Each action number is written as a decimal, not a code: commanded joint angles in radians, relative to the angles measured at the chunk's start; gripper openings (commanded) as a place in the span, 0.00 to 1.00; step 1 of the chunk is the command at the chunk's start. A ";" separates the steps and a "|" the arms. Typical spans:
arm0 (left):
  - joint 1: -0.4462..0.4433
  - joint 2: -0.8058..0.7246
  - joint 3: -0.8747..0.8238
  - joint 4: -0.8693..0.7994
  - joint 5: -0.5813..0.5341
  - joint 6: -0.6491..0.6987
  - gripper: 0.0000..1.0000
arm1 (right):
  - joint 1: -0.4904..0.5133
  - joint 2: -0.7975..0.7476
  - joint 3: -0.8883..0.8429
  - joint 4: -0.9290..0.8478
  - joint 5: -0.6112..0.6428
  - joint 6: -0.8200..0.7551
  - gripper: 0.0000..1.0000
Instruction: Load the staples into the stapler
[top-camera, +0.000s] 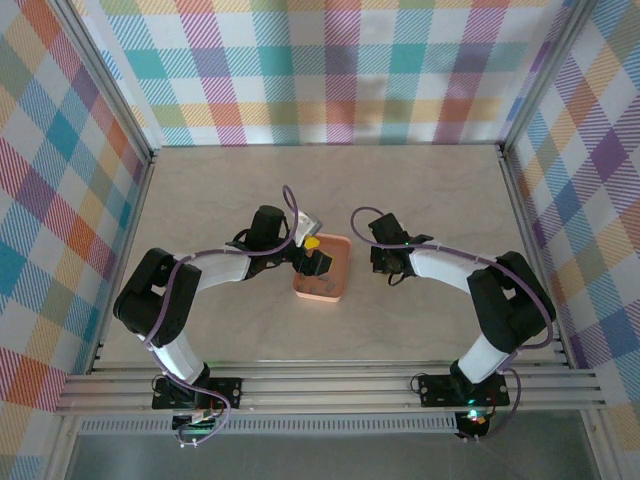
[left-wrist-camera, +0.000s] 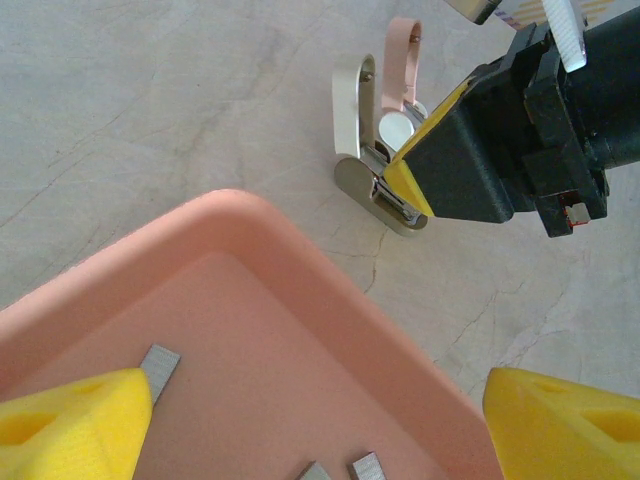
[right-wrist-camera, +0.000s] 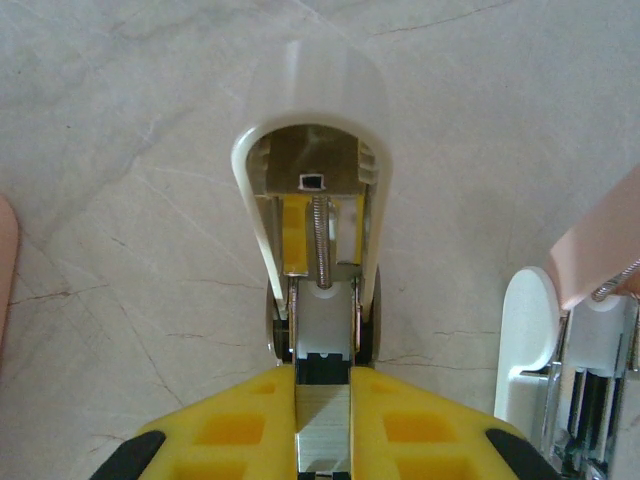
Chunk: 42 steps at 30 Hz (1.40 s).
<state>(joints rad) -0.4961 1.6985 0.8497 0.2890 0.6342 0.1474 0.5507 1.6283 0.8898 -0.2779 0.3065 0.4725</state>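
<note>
The left gripper hovers over the orange tray, its yellow fingers spread wide, apparently poised to pick one of the staples lying flat on the tray floor; just right of the tray, on the marbled table, the stapler stands with its white lid swung up, exposing the loading channel; the right gripper is clamped on a staple strip, loading it into the channel.

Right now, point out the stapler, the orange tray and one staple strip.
stapler (right-wrist-camera: 312, 95): right wrist view, white raised cover.
orange tray (left-wrist-camera: 300, 250): left wrist view, far rim.
staple strip (left-wrist-camera: 160, 363): left wrist view, its middle.
</note>
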 joint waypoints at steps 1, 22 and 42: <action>-0.010 -0.031 0.019 -0.008 0.002 0.018 0.86 | 0.002 0.017 -0.009 -0.015 -0.003 0.017 0.17; -0.012 -0.037 0.016 -0.009 -0.001 0.018 0.86 | 0.003 -0.023 0.007 -0.028 -0.016 0.018 0.27; -0.013 -0.039 0.019 -0.015 -0.014 0.024 0.86 | -0.103 -0.075 0.047 -0.078 -0.193 0.090 0.25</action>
<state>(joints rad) -0.4961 1.6985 0.8497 0.2882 0.6228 0.1482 0.4519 1.5200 0.9115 -0.3351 0.1711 0.5282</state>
